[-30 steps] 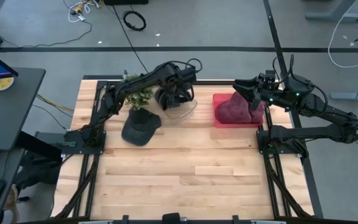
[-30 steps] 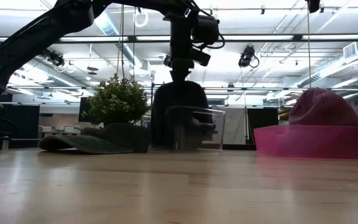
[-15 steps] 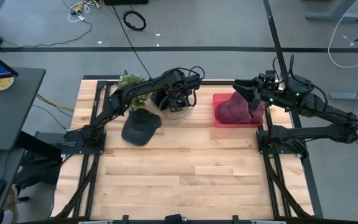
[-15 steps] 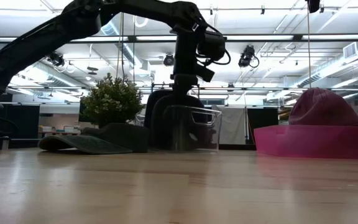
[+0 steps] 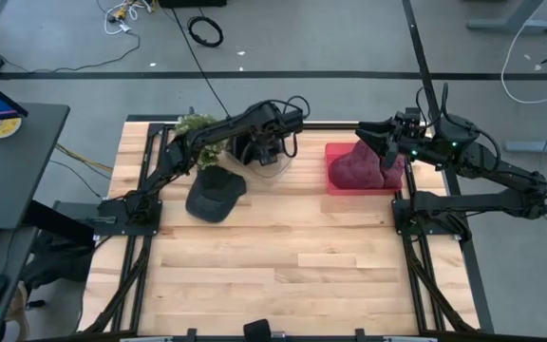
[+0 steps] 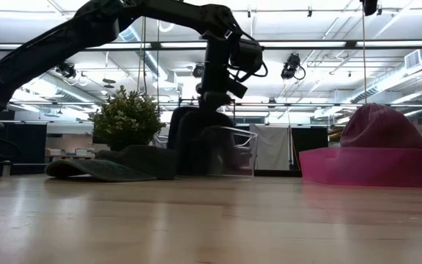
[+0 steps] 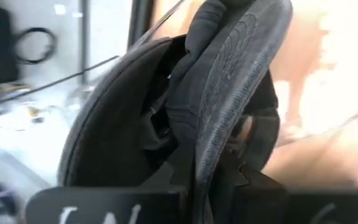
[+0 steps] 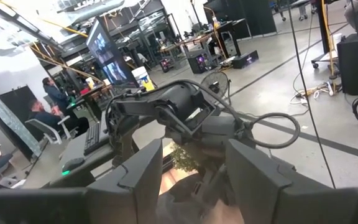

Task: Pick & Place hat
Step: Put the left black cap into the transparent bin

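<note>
A black cap [image 5: 215,197], a maroon hat [image 5: 356,166] in a pink tray [image 5: 334,185], a clear bin [image 5: 279,169].

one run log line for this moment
left gripper: holds black hat in clear bin | right gripper: waits over pink tray | cap: on table

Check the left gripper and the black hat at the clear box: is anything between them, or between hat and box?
Nothing visible does. The left gripper grips the black hat directly, and the hat is right at the clear box. The plant and the other cap lie off to one side.
</note>
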You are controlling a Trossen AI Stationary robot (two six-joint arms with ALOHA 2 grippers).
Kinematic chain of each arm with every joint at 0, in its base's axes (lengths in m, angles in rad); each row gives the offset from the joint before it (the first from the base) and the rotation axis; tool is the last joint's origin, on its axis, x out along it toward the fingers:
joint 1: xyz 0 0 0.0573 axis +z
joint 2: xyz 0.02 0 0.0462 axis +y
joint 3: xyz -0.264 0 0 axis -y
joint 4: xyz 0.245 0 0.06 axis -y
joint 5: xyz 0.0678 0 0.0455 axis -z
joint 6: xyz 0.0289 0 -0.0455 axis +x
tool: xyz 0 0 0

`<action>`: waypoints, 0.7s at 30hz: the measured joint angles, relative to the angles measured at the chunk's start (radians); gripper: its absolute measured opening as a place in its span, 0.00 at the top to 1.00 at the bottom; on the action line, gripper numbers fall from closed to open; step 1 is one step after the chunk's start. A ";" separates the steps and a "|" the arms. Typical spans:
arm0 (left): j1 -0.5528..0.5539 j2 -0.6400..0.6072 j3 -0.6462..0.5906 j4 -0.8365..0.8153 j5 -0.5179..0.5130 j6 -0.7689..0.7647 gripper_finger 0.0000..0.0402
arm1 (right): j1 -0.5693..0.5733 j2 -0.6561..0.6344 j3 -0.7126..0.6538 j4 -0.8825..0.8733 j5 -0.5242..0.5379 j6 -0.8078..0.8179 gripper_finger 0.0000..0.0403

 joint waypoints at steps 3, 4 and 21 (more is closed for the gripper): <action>-0.010 0.000 0.000 -0.015 -0.059 0.030 0.91 | 0.000 0.000 0.000 -0.001 0.000 -0.004 0.55; -0.014 0.000 0.000 -0.015 -0.061 0.042 0.91 | 0.000 0.000 0.000 -0.001 0.000 -0.004 0.55; -0.023 0.000 0.001 0.003 -0.127 0.076 0.57 | 0.000 0.000 0.000 -0.003 0.000 -0.004 0.55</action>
